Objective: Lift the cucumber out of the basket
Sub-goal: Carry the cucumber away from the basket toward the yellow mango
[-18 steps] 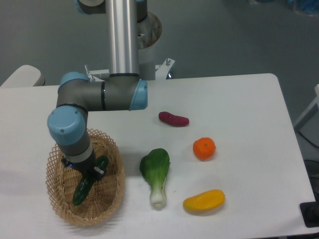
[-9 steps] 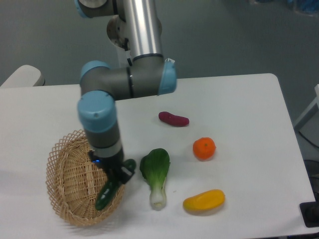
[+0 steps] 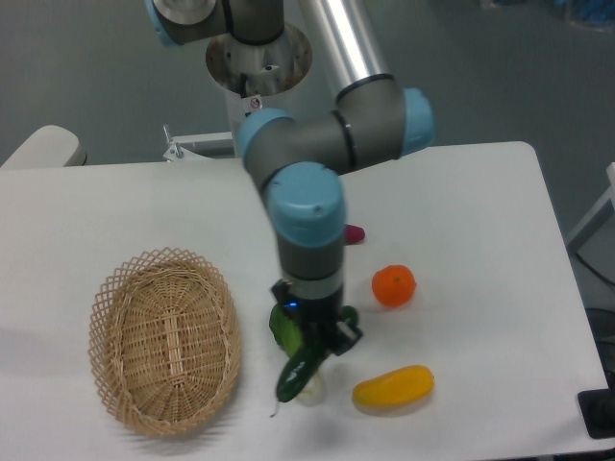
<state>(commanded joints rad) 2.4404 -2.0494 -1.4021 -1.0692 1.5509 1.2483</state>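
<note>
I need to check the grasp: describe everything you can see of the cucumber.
The cucumber is small, dark green and glossy, slightly curved. It hangs tilted, lower end toward the camera, clamped near its upper end by the gripper. It is out of the basket, in front of the bok choy.

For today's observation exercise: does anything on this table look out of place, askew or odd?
Nothing is spilled or damaged. One oddity: the dark green glossy cucumber hangs tilted in the two-finger gripper, directly over the leafy bok choy, well right of the tan woven wicker basket, which holds nothing.
</note>
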